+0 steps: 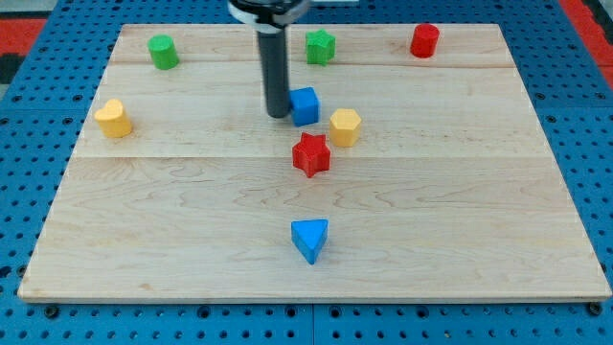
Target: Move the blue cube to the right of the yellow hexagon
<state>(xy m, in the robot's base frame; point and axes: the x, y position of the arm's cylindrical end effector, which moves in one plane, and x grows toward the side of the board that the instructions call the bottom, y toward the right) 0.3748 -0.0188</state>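
My tip [278, 114], a bare rod w/ no jaws to open or shut, touches the blue cube [305, 105] on its left side, cube sitting just upper-left of yellow hexagon [345, 126], so push must route around it.

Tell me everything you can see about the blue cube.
The blue cube is a small, solid-looking block with a matte blue finish, sitting flat on the wooden board near its upper middle. My tip is right against its left side. The yellow hexagon lies just to its lower right, seemingly not touching.
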